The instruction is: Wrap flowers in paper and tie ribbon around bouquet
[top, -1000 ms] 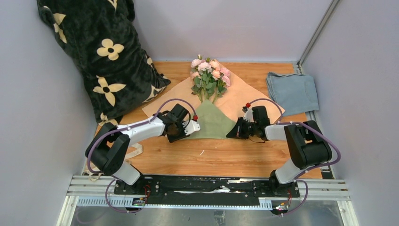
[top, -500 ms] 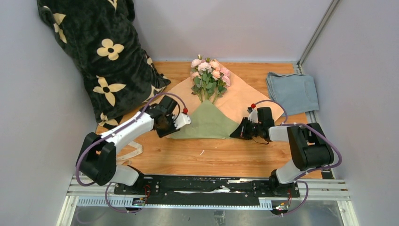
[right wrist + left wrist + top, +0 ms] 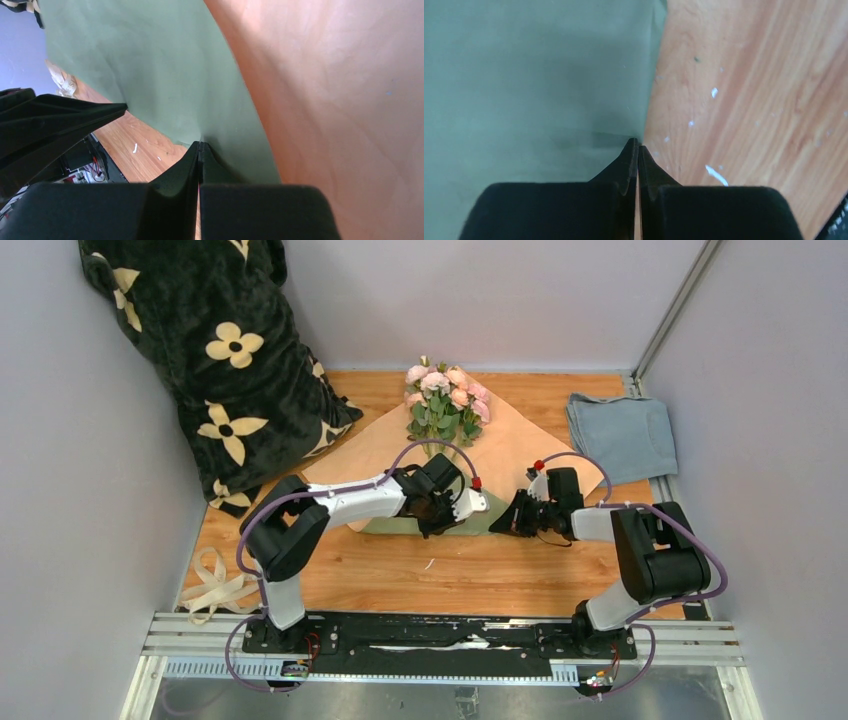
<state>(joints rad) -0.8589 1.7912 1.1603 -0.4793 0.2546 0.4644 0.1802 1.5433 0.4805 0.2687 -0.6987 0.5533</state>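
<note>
Sliding left gripper (image 3: 638,145): now farther right, pinching the paper (image 3: 524,75) edge.
Right gripper (image 3: 198,145): still clamped on paper.

Both arms low, forearms inward; left pincer (image 3: 638,148) and right pincer (image 3: 198,146) closed, seemingly near each other.

One paper (image 3: 520,445), one flower bunch (image 3: 445,400), one ribbon (image 3: 215,585), one blanket (image 3: 210,350), one cloth (image 3: 620,435).
</note>
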